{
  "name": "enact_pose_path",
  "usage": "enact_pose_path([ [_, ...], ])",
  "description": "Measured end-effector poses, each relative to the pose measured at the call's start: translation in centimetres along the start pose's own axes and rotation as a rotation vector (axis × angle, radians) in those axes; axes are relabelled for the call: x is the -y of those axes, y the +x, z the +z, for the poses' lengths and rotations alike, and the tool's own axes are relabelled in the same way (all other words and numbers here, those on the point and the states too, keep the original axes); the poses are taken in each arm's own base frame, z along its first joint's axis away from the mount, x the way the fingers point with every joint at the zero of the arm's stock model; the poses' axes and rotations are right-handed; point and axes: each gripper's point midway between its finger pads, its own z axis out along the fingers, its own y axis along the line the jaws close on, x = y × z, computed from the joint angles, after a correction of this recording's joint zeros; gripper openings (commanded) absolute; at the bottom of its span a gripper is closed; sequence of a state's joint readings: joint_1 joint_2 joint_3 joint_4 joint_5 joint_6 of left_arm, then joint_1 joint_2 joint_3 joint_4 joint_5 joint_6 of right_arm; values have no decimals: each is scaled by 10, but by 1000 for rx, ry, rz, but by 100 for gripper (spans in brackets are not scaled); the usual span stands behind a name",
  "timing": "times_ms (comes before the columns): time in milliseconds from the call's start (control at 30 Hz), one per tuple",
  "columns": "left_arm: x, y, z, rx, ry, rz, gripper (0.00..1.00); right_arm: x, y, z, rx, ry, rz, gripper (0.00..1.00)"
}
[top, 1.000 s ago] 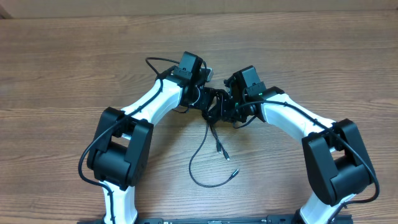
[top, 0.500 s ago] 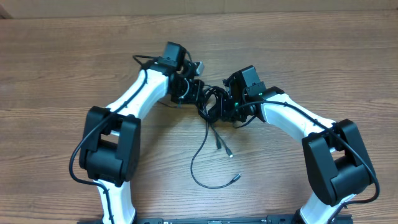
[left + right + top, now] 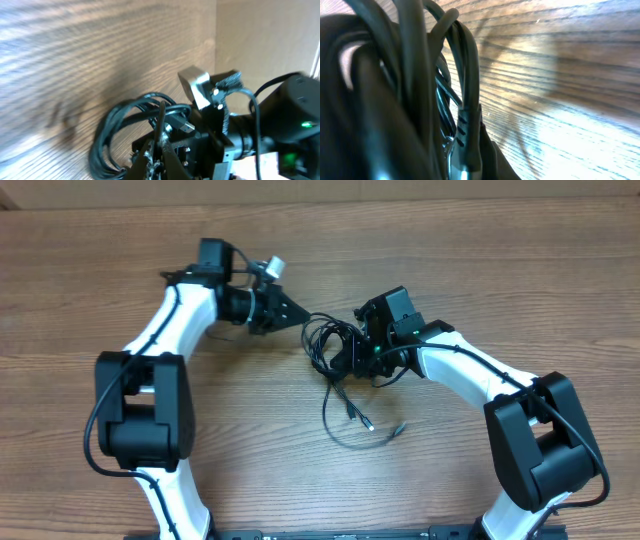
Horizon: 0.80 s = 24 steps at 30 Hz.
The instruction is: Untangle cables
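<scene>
Left gripper point(image 3: 295, 315), upper left of centre, jaws fully closed, pinching thin cable strand point(image 3: 318, 319). Right gripper point(image 3: 358, 352) clamping coiled cable bundle point(image 3: 328, 346) at centre. Plug ends point(image 3: 366, 423) lying below on wooden table point(image 3: 520, 270).

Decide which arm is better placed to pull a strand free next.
Probably left: the left end effector grips one strand of the cables, clear of the tangle; the right end effector anchors the bundle.

Bunched cables point(image 3: 322, 345) hide the right claw point(image 3: 356, 352) fingertips overhead.
</scene>
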<state>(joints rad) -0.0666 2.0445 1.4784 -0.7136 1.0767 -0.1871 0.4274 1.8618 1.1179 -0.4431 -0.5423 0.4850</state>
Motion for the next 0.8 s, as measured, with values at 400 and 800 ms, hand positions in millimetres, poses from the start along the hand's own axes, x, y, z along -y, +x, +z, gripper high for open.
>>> enact_pose_path([
  [400,-69,-14,-76,144,-191,-191,7,9,-1,-2,8,34,24,4],
  [800,-75,15,-45,3,-356,-130,59,9,-2,-2,11,37,23,4],
])
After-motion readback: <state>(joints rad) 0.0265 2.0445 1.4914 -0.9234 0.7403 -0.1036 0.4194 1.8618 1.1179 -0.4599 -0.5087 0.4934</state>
